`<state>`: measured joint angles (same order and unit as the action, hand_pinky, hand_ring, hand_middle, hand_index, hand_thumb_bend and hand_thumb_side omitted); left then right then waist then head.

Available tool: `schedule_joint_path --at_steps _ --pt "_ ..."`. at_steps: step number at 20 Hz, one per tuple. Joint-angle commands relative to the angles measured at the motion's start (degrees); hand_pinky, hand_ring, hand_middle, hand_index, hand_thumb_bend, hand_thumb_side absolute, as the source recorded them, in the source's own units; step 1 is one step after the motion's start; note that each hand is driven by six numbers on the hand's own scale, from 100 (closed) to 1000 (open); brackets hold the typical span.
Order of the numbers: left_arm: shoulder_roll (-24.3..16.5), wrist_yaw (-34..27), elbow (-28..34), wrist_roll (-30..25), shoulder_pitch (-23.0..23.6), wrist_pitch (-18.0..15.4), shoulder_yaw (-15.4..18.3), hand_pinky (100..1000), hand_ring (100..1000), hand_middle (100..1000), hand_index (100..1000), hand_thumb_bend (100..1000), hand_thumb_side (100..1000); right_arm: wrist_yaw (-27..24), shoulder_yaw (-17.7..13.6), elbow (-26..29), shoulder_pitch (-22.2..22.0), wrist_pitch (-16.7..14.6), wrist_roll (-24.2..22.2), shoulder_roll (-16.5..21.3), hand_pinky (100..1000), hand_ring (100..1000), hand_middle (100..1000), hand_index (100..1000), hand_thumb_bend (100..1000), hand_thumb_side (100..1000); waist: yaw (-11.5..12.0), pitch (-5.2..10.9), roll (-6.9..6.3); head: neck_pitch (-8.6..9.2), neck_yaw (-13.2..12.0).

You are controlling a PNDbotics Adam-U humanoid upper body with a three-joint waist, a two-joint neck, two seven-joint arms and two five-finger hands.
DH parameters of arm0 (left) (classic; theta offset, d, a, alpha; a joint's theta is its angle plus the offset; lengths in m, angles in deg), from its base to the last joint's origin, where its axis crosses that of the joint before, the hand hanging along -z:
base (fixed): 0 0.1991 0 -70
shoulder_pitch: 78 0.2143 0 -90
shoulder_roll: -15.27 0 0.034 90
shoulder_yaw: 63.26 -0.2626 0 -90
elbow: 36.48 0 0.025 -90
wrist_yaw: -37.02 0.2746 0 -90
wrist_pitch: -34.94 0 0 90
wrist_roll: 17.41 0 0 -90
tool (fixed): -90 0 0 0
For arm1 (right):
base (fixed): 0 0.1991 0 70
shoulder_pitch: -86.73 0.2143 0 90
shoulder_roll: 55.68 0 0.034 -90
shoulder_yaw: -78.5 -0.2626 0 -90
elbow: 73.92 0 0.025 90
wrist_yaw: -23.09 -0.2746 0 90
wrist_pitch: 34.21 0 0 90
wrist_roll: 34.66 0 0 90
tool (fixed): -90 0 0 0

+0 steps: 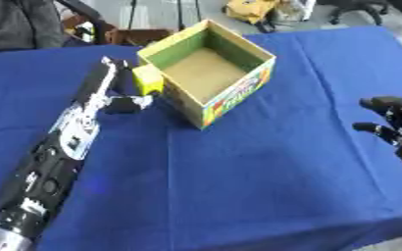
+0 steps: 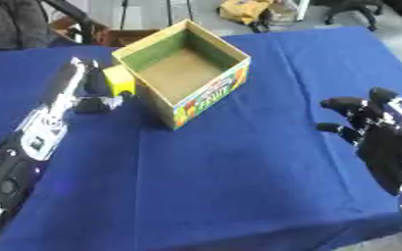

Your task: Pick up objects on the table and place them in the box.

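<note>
An open cardboard box (image 1: 235,92) with green inner walls and a printed side stands at the far middle of the blue table (image 1: 264,171); its floor shows nothing inside. A yellow block (image 1: 147,78) sits right against the box's left wall, near rim height. My left hand (image 1: 117,98) reaches up from the lower left, with fingers and thumb curled round the block. My right hand (image 2: 383,132) hovers open at the right edge, fingers spread, well apart from the box.
Beyond the far table edge are a seated person's dark clothes (image 1: 15,22), chair legs and a yellow bag (image 1: 249,9) on the floor. The table's front edge cuts across the lower right corner (image 1: 385,235).
</note>
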<state>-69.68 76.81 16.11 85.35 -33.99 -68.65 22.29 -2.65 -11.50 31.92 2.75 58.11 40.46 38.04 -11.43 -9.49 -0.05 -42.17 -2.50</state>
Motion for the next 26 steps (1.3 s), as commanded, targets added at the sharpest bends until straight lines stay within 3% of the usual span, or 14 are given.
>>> schedule_joint_path --at_steps 1,8,14,18,20,22,26 --pt "-2.50 -3.08 3.42 0.94 -1.80 0.86 0.16 332 302 204 357 127 350 -0.04 -0.45 0.86 0.24 -0.14 -0.21 0.85 785 1000 755 756 100 1000 -0.22 1.08 0.14 0.68 -0.07" --pt "-4.26 -3.92 5.02 0.03 -4.75 2.82 0.09 352 331 241 394 171 331 -0.85 0.56 1.22 1.73 0.23 -1.09 1.08 785 1000 755 756 100 1000 -2.53 0.81 -0.08 1.37 -1.51" --pt "-4.91 0.61 3.02 -0.15 -7.70 3.68 1.05 381 372 288 439 245 333 -1.88 2.19 1.40 4.68 1.18 -2.57 0.54 785 1000 755 756 100 1000 -7.15 -0.35 -0.54 2.84 -3.99" --pt "-5.93 5.96 0.85 -2.42 -9.13 4.41 1.51 427 439 366 510 349 406 -2.28 3.75 1.47 6.97 2.07 -4.01 -0.36 786 1000 755 756 100 1000 -11.19 -1.30 -0.92 4.13 -6.24" --pt "-6.44 9.41 -0.18 -5.20 -9.58 4.62 1.62 446 460 393 533 392 471 -2.05 4.70 1.52 7.89 2.47 -4.95 -0.70 786 1000 755 756 100 1000 -12.97 -1.71 -1.22 4.51 -6.93" --pt "-6.91 14.26 -1.44 -10.75 -9.96 4.51 1.32 502 503 463 593 414 607 -1.69 5.41 1.41 8.69 2.83 -5.69 -1.14 786 1000 755 756 100 1000 -14.47 -2.06 -1.58 4.73 -7.30" --pt "-6.87 21.97 -2.14 -20.55 -10.25 4.60 2.40 518 518 484 614 355 673 -1.22 6.10 1.28 9.49 3.14 -6.48 -1.62 786 1000 755 756 100 1000 -15.90 -2.49 -1.96 4.87 -7.42"
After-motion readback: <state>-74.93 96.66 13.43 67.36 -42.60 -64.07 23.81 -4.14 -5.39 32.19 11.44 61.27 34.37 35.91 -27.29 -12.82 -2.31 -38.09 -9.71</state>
